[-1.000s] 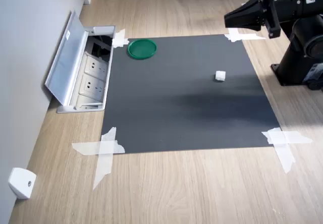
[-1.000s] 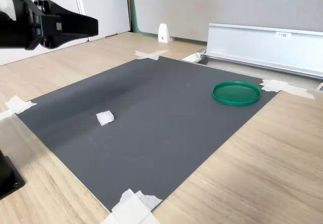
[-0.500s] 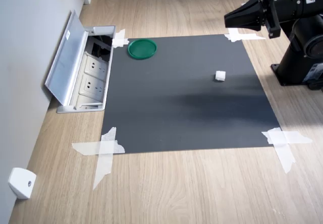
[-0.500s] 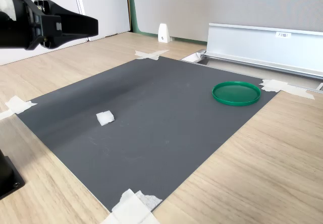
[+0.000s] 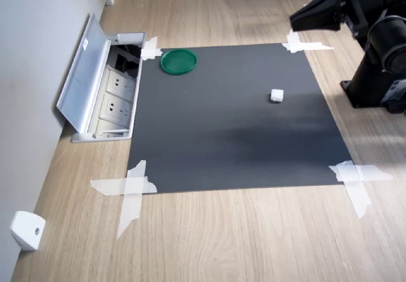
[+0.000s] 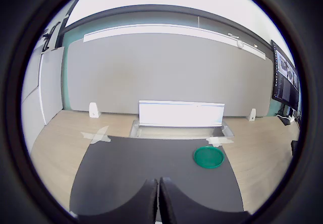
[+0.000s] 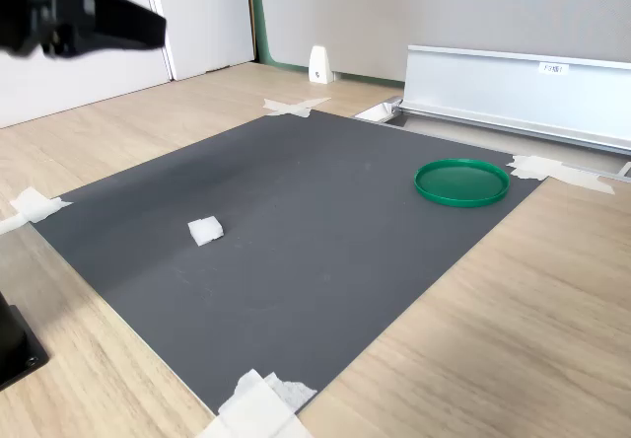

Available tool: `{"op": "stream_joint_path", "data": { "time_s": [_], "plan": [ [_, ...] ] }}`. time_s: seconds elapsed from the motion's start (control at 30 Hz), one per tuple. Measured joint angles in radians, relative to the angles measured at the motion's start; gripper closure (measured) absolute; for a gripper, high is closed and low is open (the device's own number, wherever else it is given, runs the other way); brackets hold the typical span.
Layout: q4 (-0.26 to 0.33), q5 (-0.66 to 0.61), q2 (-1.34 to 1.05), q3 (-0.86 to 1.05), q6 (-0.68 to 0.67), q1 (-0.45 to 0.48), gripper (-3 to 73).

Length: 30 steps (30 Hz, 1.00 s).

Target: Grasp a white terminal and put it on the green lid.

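The white terminal (image 5: 277,95) (image 7: 205,230), a tiny white block, lies on the dark mat, nearer the arm's side. The green lid (image 5: 178,61) (image 7: 461,182) (image 6: 208,157) rests flat at the mat's far corner by the floor box. My gripper (image 5: 293,23) (image 7: 162,29) (image 6: 157,182) hovers high in the air beyond the mat's edge, well apart from the terminal. It points out over the mat with its fingers pressed together and nothing between them. The wrist view does not show the terminal.
The dark mat (image 5: 235,136) is taped to the wooden floor with white strips (image 5: 130,187) at its corners. An open metal floor socket box (image 5: 101,88) sits along the wall. A white wedge piece (image 5: 26,230) stands near the wall. The arm's black base (image 5: 380,72) is beside the mat.
The gripper has risen and drawn back toward the arm's base, away from the mat's middle. The terminal and the lid have not moved.
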<state>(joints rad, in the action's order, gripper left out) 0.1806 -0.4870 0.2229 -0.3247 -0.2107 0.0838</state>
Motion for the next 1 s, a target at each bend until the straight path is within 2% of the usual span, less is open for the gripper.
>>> {"op": "stream_joint_path", "data": {
  "time_s": [0.2,0.37,0.47,0.83,0.93,1.0],
  "plan": [
    [-0.013,-0.189,0.198,-0.166,-0.018,0.000,70.3],
    [-0.045,-0.304,0.351,-0.263,-0.130,0.000,70.3],
    [-0.053,-0.366,0.443,-0.322,-0.238,0.000,70.3],
    [-0.052,-0.543,0.727,-0.454,-0.771,0.000,70.1],
    [-0.053,-0.609,0.772,-0.465,-0.929,0.000,66.9],
    [-0.060,-0.640,0.789,-0.466,-0.999,0.000,61.6]
  ]
}}
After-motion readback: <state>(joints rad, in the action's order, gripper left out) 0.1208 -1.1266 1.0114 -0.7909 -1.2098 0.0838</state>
